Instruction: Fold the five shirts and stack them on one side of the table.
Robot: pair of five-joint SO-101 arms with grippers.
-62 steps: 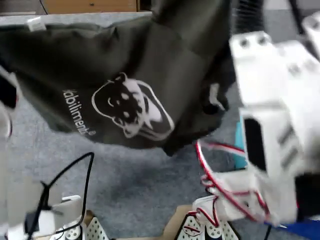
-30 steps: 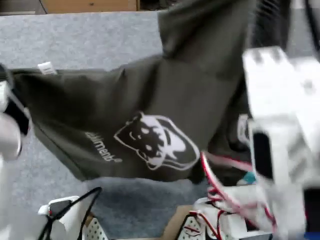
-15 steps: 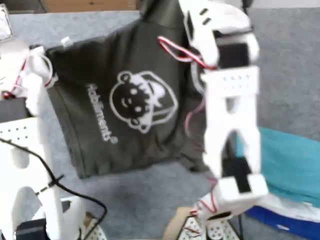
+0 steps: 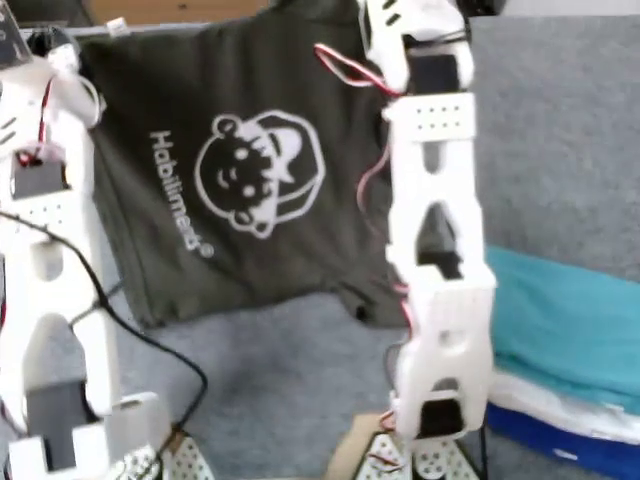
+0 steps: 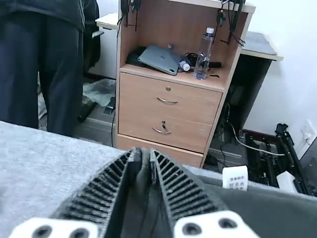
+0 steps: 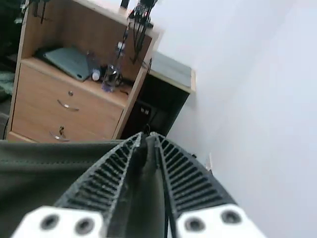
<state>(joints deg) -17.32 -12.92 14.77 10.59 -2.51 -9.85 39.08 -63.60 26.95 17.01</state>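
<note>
Left hand: ribbed fingers drawn almost together and pinched on an edge of the dark olive shirt. Dark fabric fills the narrow gap between them. White label sits on the same shirt edge, near this hand. Beyond the surface stands a wooden drawer cabinet with a water bottle on its shelf.

Shirt, high view: spread between the two arms, white cartoon-face print and lettering facing the camera. Far edge is stretched from hand to hand; hem lies toward the arm bases, over the grey surface.

Right hand: fingers closed to a sliver on the shirt's edge, with cloth gripped at the tips and running back under the hand.

Folded stack lies past the right arm, on the far side of it from the held shirt. Teal is on top, then white, then blue beneath.
</note>
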